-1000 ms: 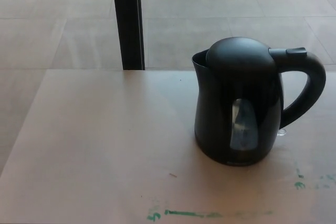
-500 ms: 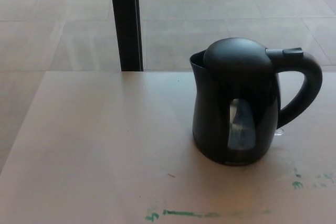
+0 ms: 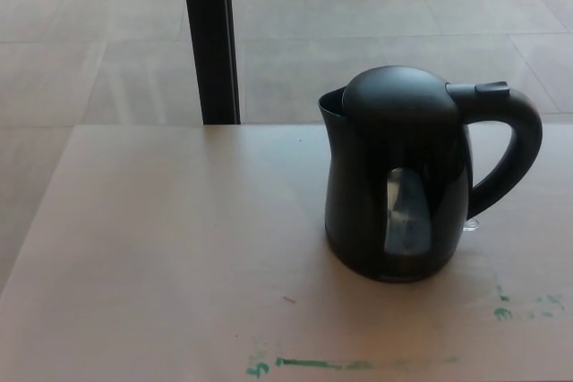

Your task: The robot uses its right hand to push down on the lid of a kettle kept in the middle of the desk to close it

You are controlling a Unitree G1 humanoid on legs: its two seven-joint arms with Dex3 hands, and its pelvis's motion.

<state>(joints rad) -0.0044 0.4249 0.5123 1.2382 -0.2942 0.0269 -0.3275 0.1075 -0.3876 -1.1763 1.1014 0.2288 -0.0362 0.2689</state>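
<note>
Kettle, glossy black plastic with a bulbous body, stands upright right of centre on the pale matte worktop, handle to picture right. Its domed lid looks seated or nearly so. Neither hand shows, so their state is unknown; press straight down on the dome's crown, likely gently.
</note>
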